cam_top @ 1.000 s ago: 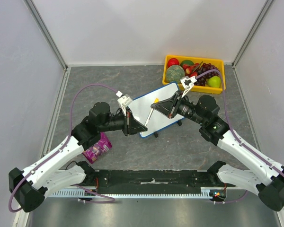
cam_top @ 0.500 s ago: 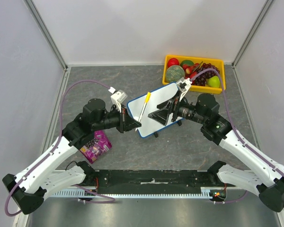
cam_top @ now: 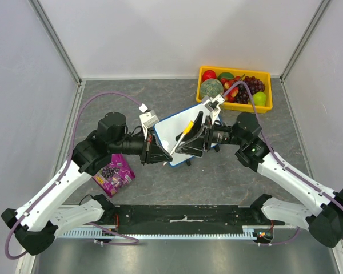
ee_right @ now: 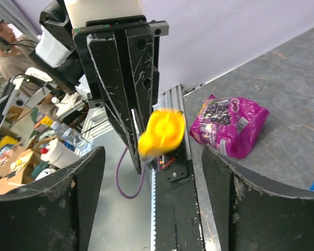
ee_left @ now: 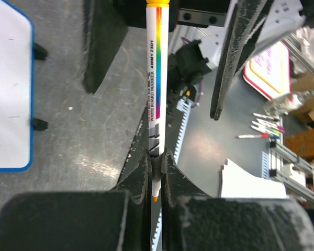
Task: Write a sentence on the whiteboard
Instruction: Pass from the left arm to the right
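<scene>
Marker's tipped over since half a second ago. It was pointing up around 12 o'clock and now leans toward 1, and the right arm has slid in so its jaws sit around the capped end.

Left gripper [ee_left: 155, 157] is clamped tight on the marker [ee_left: 155, 78] low on the barrel, with the orange nib poking out just behind the fingers. Right gripper [ee_right: 153, 157] is wide open, one finger on each side of the yellow cap, and neither one is touching it as far as I can tell. From the right wrist the cap is just a yellow blur, so no detail there.

The whiteboard [ee_left: 8, 89] sits mid-table right under both grippers. From above they cover most of its face, and the left wrist view cuts it off at the left edge. The parts that do show are plain white inside the blue frame, plus a couple of little black feet.

Further out, a purple snack bag [cam_top: 113, 174] lies at about 8 o'clock from the left gripper. A yellow fruit tray [cam_top: 243, 71] sits at about 1 o'clock from the board, nearly touching it. The stuff past the table edge includes loose markers, white paper and cardboard boxes.
</scene>
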You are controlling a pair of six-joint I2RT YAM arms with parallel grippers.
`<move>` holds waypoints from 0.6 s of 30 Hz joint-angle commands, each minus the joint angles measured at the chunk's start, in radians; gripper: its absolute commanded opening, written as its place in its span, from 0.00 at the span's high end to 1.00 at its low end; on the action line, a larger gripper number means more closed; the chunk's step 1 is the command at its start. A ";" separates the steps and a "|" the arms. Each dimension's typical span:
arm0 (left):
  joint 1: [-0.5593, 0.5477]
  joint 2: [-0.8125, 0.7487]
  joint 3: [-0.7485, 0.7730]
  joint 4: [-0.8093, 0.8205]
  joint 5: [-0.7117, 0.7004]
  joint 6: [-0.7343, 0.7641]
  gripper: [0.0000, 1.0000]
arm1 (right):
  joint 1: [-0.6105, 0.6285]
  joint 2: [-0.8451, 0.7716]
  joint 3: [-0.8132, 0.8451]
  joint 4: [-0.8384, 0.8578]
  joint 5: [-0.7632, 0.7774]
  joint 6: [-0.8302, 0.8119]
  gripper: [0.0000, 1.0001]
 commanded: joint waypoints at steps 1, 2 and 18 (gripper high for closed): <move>0.002 0.030 0.047 -0.015 0.179 0.076 0.98 | 0.017 0.034 0.017 0.129 -0.085 0.070 0.24; 0.002 0.031 0.050 -0.015 0.182 0.077 0.98 | 0.017 0.034 0.015 0.144 -0.089 0.079 0.28; 0.002 0.028 0.055 -0.051 0.189 0.116 0.98 | 0.017 0.029 0.015 0.063 -0.145 0.034 0.51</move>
